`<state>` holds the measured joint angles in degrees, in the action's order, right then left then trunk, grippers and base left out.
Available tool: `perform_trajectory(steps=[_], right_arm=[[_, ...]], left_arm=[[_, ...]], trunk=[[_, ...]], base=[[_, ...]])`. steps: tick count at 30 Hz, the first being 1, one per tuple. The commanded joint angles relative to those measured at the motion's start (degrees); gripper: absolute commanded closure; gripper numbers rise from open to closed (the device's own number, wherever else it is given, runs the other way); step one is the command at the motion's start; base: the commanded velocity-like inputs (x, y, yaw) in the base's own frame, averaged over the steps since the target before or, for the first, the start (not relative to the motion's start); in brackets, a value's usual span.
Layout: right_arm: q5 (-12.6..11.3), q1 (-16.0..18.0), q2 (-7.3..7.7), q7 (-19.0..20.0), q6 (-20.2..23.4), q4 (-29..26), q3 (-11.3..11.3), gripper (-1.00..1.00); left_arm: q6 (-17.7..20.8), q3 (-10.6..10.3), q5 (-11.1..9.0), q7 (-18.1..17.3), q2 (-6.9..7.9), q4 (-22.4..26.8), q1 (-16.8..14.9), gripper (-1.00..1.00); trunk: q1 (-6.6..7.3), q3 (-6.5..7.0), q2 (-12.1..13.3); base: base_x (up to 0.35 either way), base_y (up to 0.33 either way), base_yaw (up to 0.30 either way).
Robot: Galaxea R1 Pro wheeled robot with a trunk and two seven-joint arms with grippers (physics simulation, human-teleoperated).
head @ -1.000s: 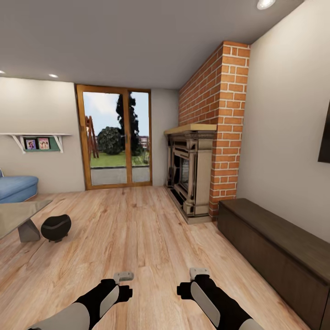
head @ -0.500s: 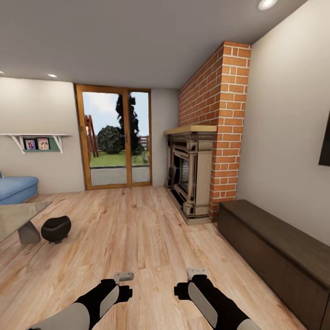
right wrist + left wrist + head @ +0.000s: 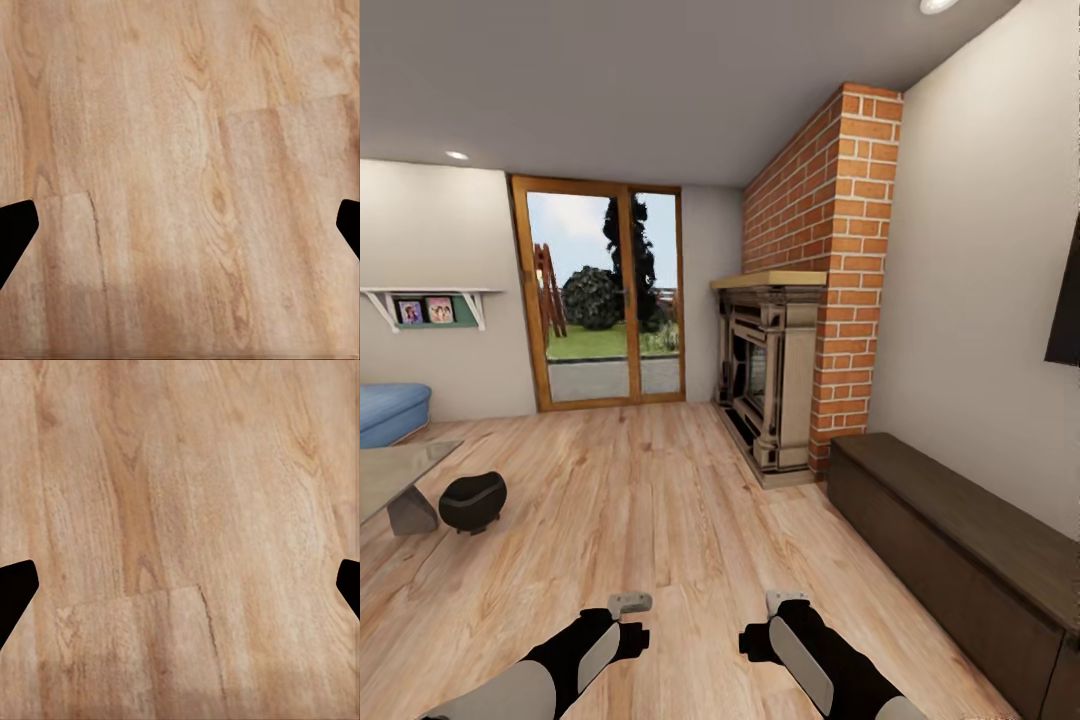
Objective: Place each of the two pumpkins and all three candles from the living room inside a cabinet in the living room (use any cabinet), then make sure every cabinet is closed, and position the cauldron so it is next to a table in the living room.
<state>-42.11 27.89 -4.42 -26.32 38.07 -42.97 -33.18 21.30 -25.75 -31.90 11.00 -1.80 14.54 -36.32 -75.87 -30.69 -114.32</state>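
Observation:
The black cauldron sits on the plank floor at the left, right beside the grey leg of the glass-topped table. Along the right wall runs the long dark brown cabinet, its fronts flush and shut. My left gripper and right gripper hang low in front of me, pointing down at bare floor. In the left wrist view the left gripper is open, with its black fingertips at the frame's edges. The right gripper is open the same way. The pumpkins and candles are out of view.
A brick chimney with an ornate fireplace stands ahead on the right. Glass doors close the far wall. A blue sofa and a wall shelf are at the left. A black TV hangs above the cabinet.
The whole picture has shifted a little left and the room looks slightly nearer, so the camera has moved. The right arm has edged slightly inward. Both grippers stay open.

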Motion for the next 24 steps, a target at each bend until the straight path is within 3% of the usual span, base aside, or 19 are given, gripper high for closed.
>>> perform_trajectory(steps=[1,24], right_arm=[[-0.6,0.1,0.03,-0.6,0.2,0.0,-0.2,-1.0],[-0.6,0.1,0.03,-0.4,1.0,0.0,-0.1,-1.0]], left_arm=[[0.2,-0.4,-0.6,0.4,0.04,0.1,0.0,-1.0],[0.2,-0.4,-0.6,0.4,0.04,0.2,0.0,-1.0]], trunk=[[0.23,0.02,0.4],[5.29,2.0,9.6]], base=[[0.0,0.0,-0.087],[0.0,0.0,-0.088]])
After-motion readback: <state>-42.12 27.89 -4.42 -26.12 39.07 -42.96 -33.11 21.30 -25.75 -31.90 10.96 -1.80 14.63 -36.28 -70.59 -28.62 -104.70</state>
